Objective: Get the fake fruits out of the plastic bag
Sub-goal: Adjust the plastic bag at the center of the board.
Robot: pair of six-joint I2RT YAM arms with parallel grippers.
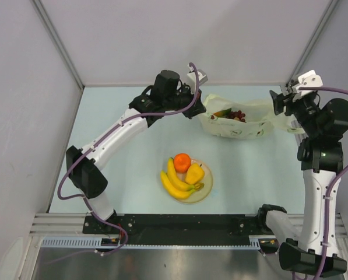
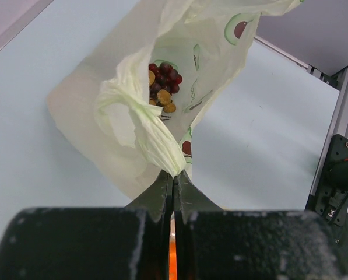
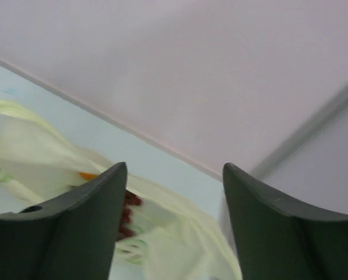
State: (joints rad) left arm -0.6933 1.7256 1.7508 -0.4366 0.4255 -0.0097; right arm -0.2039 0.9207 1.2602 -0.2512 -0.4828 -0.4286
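The plastic bag [image 2: 92, 111] is pinched by its handle in the closed left gripper [image 2: 173, 181], grapes [image 2: 165, 76] inside just ahead. The right gripper [image 3: 175, 169] is held open, the bag lying below it.

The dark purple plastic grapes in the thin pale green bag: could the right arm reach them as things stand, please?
Probably yes. The left end effector pinches the bag by a handle, holding its mouth open. The right end effector hangs open beside it with the grapes in view, nothing between.
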